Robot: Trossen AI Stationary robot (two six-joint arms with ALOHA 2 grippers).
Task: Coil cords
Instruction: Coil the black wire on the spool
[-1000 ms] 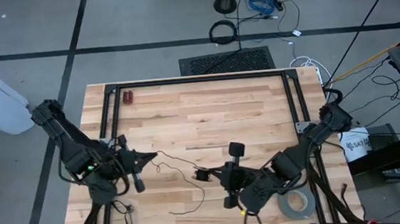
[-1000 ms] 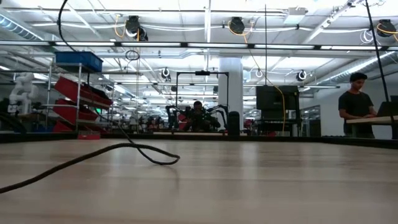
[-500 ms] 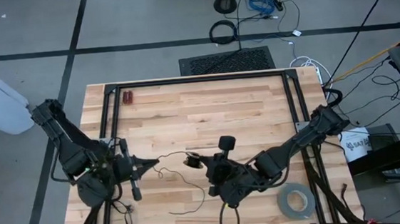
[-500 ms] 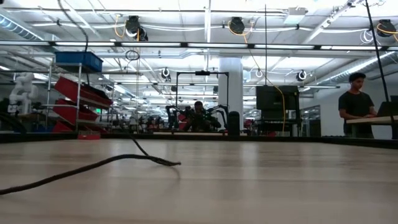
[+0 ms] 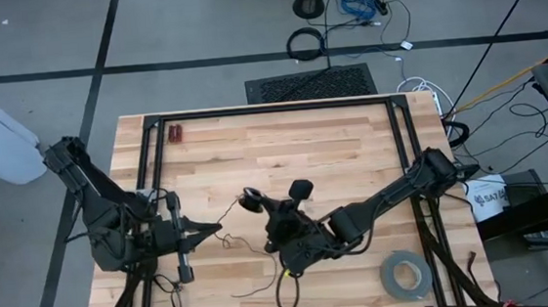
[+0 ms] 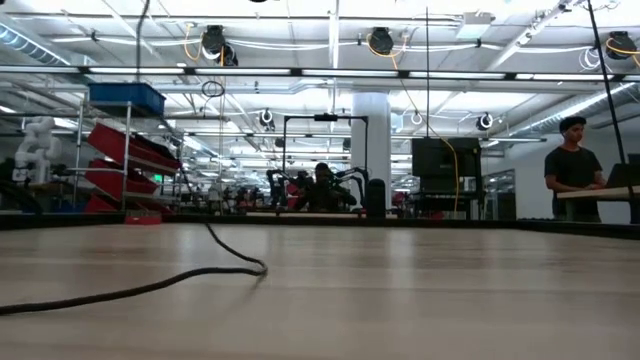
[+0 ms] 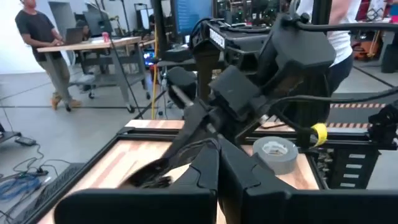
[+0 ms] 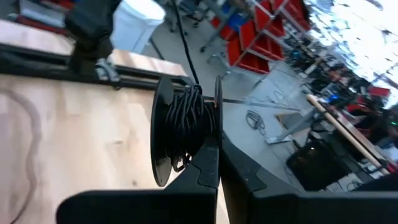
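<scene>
Right gripper mid-table, fingers pressed on small spool wound with thin black cord. Left gripper closed, apparently pinching loose cord; rest trails on table. Step: winding. Next: turn spool, keep slack fed taut.

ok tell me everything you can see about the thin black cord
The cord is one very thin, black, wiry strand. Part is wound tight on a small black spool between two round flanges, held at the right gripper, whose fingers are shut. From there it runs to the shut left gripper near the table's front left. The rest lies loose in wavy curves on the wood, trailing toward the front edge.
</scene>
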